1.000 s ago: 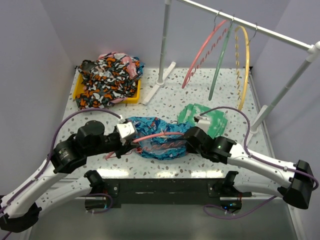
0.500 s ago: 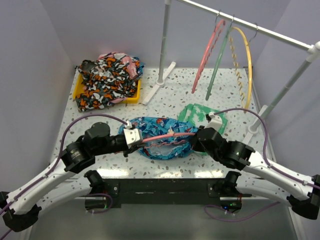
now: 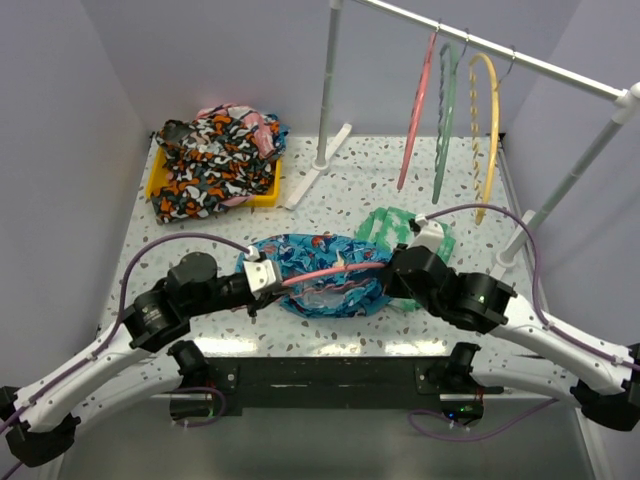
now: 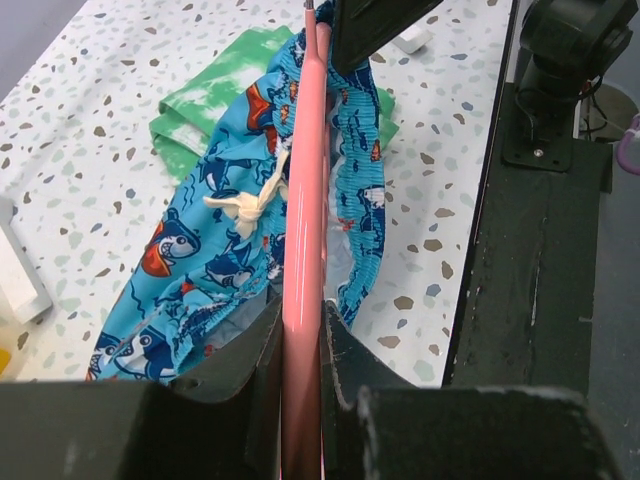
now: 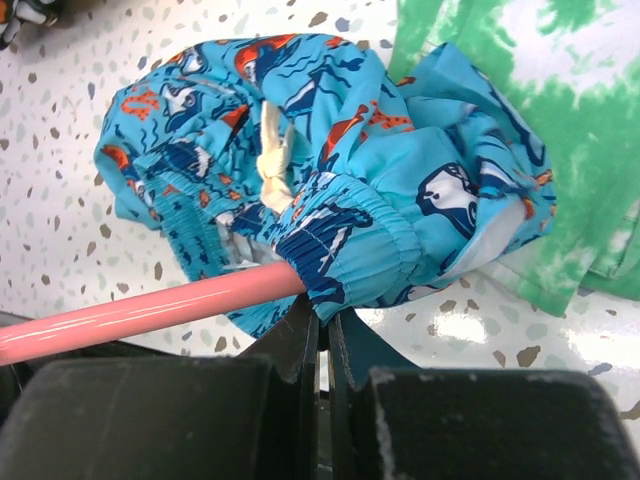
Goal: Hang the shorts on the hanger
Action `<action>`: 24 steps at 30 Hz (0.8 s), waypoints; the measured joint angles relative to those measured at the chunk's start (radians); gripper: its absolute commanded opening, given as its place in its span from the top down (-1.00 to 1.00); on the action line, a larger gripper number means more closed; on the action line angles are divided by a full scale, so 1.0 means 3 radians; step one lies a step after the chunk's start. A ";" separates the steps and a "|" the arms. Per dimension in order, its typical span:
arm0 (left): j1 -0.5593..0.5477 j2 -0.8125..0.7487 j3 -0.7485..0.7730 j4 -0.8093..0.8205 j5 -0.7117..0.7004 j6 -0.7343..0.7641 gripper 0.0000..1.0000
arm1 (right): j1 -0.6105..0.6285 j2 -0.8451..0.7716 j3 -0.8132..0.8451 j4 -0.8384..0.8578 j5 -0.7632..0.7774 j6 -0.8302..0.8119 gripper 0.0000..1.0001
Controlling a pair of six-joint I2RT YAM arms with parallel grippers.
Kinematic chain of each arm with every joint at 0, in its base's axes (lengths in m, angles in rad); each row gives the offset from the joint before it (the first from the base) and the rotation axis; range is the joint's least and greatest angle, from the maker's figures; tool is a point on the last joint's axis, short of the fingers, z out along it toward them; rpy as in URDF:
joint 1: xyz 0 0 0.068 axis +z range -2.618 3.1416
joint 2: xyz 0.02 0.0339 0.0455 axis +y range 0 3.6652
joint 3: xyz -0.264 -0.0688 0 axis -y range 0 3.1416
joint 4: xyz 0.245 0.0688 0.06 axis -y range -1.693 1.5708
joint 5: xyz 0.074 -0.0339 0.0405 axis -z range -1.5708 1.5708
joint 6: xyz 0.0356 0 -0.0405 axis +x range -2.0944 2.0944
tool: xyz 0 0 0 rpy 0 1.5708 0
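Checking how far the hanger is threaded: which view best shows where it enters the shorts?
Right wrist view: the hanger enters the shorts' elastic waistband above the right gripper, which pinches that band. The left wrist view looks along the hanger from the left gripper; the top view shows it small, from afar.

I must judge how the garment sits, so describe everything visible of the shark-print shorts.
The shorts are thin turquoise fabric printed with dark-blue sharks and red-orange marks, with a gathered elastic waistband and a cream drawstring tied in a knot. They hang bunched above the speckled table, one edge over the green cloth. The pink hanger runs into the waistband opening, and the right gripper has its jaws shut on the waistband's rim.
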 measured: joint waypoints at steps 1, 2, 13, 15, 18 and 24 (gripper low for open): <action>0.0000 -0.0001 -0.0047 0.0048 -0.0001 -0.0027 1.00 | 0.0038 0.0041 0.0033 0.0000 0.0004 -0.0006 1.00; -0.0003 -0.0011 -0.0123 0.0126 -0.0004 -0.0061 1.00 | 0.0085 0.0080 0.0065 -0.0003 0.0006 -0.0015 1.00; -0.0015 -0.0058 -0.0426 0.0619 -0.0099 -0.0291 1.00 | 0.0495 0.0509 0.0434 -0.0294 0.0332 -0.0131 1.00; -0.0015 -0.0070 -0.0468 0.0664 -0.0099 -0.0337 1.00 | 0.0553 0.0558 0.0505 -0.0398 0.0399 -0.0150 1.00; -0.0015 -0.0086 -0.0473 0.0660 -0.0102 -0.0343 1.00 | 0.0640 0.0651 0.0702 -0.0584 0.0521 -0.0178 1.00; -0.0015 -0.0139 -0.0476 0.0647 -0.0163 -0.0343 1.00 | 0.0717 0.0716 0.1115 -0.0786 0.0679 -0.0299 1.00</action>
